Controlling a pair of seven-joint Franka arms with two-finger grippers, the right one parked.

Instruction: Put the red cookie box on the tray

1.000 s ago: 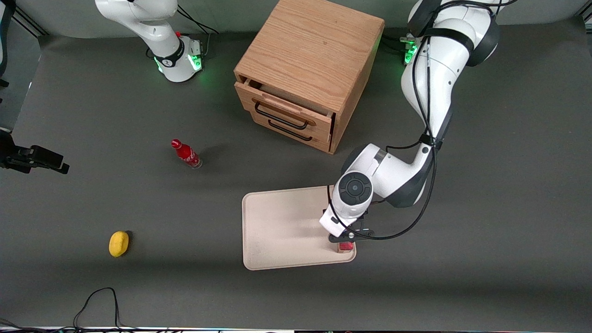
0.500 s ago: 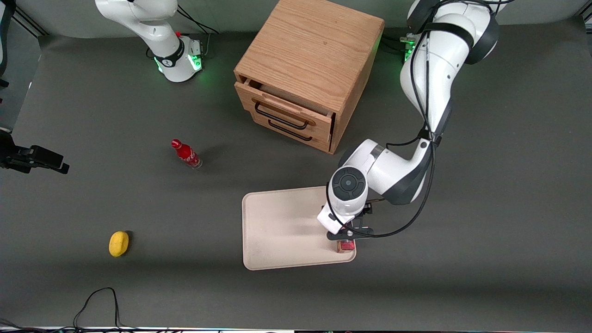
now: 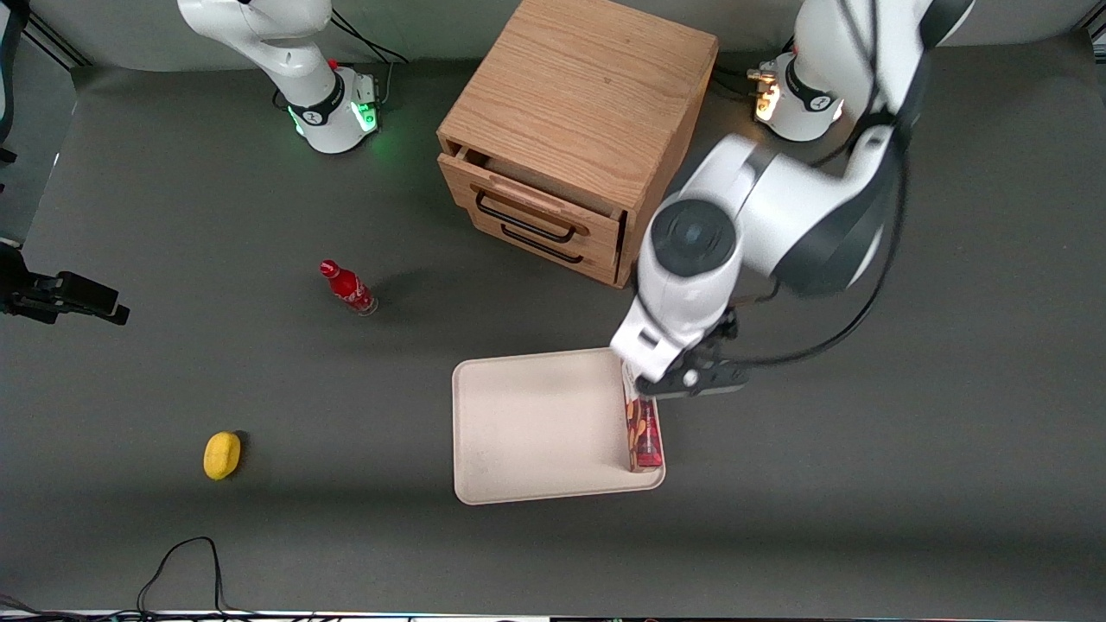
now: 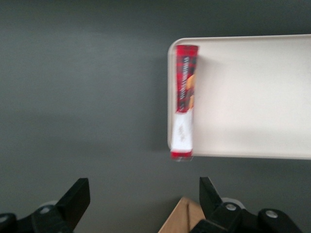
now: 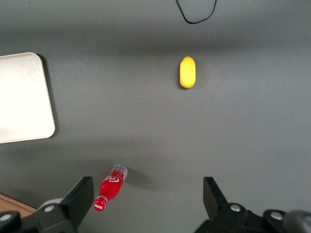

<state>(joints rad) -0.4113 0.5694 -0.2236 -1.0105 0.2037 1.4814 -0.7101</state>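
Note:
The red cookie box (image 3: 643, 434) stands on its thin long edge on the cream tray (image 3: 536, 423), along the rim nearest the working arm's end of the table. My gripper (image 3: 689, 378) hangs high above the table, over the tray's corner nearest the cabinet, apart from the box. In the left wrist view the gripper (image 4: 143, 194) is open, with grey table and the wooden cabinet's corner between its black fingers (image 4: 77, 196). That view shows the box (image 4: 184, 111) free, white label end toward me and reaching over the tray's rim.
A wooden two-drawer cabinet (image 3: 575, 130) stands farther from the front camera than the tray; its corner (image 4: 182, 218) shows under the gripper. A small red bottle (image 3: 348, 288) and a yellow fruit (image 3: 222, 454) lie toward the parked arm's end.
My gripper has let go of the box, risen sharply and drawn back toward the cabinet. The box stays on its edge on the tray.

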